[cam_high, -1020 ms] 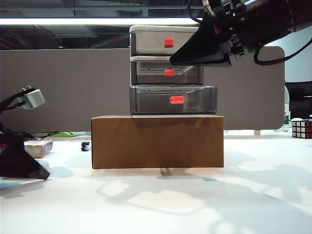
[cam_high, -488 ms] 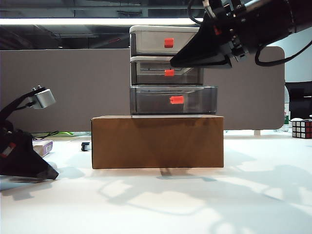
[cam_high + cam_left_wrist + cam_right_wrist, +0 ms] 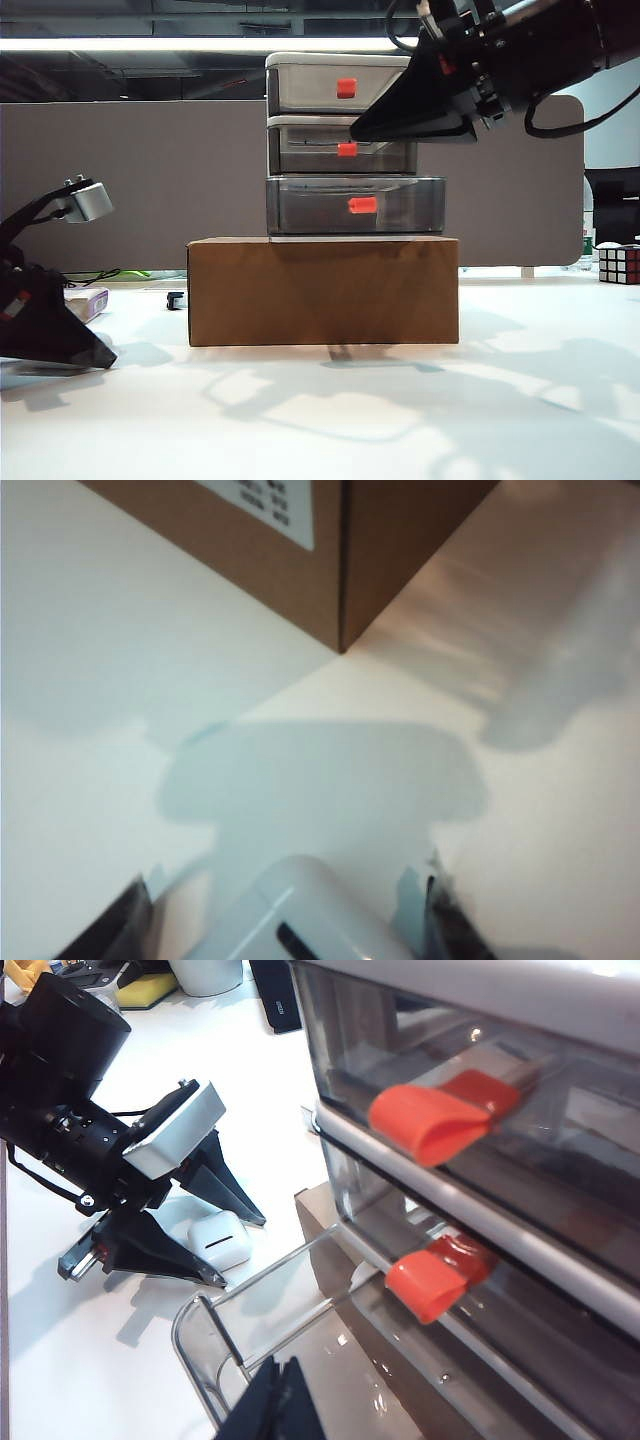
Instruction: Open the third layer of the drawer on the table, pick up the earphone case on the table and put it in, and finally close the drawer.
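Left gripper (image 3: 290, 920) is down low on the table (image 3: 330, 420), far left of the exterior view. Its fingers (image 3: 130, 925) sit on either side of the earphone case (image 3: 300, 920), w/ the jaws clamped on it. From the right wrist cam the white case (image 3: 219, 1239) sits on the tabletop right between the black fingers.

Right gripper (image 3: 415, 120) is up high, in front of the drawer (image 3: 342, 145) at about middle-tier height. Only a dark fingertip (image 3: 283, 1400) shows at the frame edge, but it's closed.

The third layer (image 3: 355, 205) is pulled out, sticking forward past the two above it, red-orange handle (image 3: 362, 205) facing the cam. Whole unit sits on a brown cardboard box (image 3: 323, 290). A Rubik's cube (image 3: 620, 264) is at far right, and an off-white block w/ a purple end (image 3: 88, 301) sits behind the left arm.
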{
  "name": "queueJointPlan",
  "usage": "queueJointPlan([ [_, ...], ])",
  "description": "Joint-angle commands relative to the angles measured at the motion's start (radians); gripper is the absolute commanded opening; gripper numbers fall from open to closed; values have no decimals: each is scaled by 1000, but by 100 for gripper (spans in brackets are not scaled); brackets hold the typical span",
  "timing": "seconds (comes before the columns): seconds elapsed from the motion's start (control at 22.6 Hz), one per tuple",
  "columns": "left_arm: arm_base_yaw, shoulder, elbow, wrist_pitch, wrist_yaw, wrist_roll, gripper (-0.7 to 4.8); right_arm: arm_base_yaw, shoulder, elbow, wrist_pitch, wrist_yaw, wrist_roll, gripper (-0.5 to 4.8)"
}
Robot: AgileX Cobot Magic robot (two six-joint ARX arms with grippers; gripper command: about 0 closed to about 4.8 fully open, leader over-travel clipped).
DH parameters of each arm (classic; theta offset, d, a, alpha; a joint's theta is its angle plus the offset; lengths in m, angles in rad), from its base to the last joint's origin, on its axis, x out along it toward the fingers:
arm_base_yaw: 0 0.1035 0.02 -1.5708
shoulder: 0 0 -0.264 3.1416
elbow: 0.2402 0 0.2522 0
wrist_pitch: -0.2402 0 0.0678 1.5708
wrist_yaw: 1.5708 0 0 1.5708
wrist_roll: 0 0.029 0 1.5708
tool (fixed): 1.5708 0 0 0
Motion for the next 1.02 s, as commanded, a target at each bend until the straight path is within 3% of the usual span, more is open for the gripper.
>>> queueJointPlan([
  [0.04, 2, 2, -7, -127, -71, -16, 114, 0, -6, 2, 10, -3, -3, -5],
  [0.35, 0, -141, 20, -130, -69, -42, 114, 0, -6, 2, 11, -3, -3, -5],
  [0.71, -75, -263, 20, -155, -69, -68, 114, 0, -9, 5, 19, -7, -3, -5],
  [1.02, -284, -345, 21, -152, -141, -87, 114, 0, -29, 5, 17, -10, -3, -5],
])
